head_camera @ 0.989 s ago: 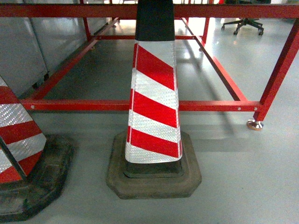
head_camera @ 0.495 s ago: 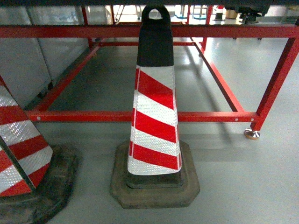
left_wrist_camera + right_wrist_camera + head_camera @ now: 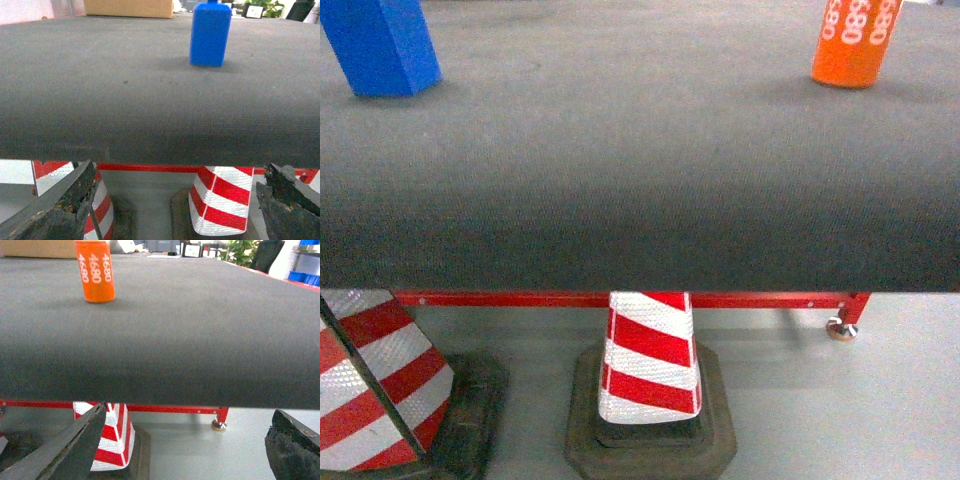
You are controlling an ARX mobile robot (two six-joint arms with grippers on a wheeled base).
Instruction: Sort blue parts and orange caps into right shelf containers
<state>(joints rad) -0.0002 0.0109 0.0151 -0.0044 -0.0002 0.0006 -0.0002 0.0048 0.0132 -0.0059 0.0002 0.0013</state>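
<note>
Beyond right end effector (image 3: pixel 185 450): orange cap (image 3: pixel 94 271).

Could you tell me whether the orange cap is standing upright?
Upright: the orange cap stands on end on the table.

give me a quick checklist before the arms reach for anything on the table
1. Orange cap upright on the table: ok.
2. Blue part upright on the table: ok.
3. Left gripper open and empty: ok.
4. Right gripper open and empty: ok.
5. Grippers above table height: not ok, both sit at or below the near edge.
6. Shelf containers in view: ok, blue ones visible in the right wrist view.
</note>
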